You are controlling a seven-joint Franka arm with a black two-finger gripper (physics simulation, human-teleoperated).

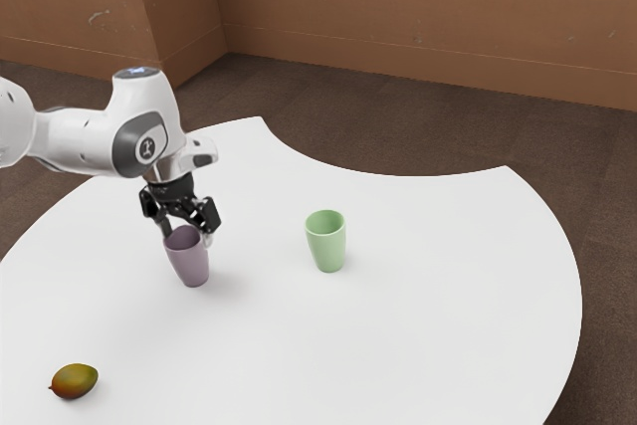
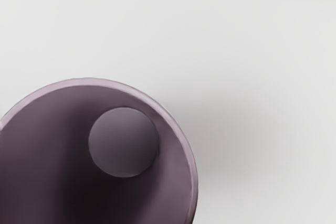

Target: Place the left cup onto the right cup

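While the arm reached in from the exterior view's left, the gripper [image 1: 186,227] hung right over the purple cup [image 1: 188,258], fingers spread wide around its rim and not clamped on anything as far as I could see. That cup stood upright on the white table [image 1: 418,325], with the green cup [image 1: 325,240] upright too, well apart toward the exterior view's right. A small fruit [image 1: 74,380] sat near the table's front edge
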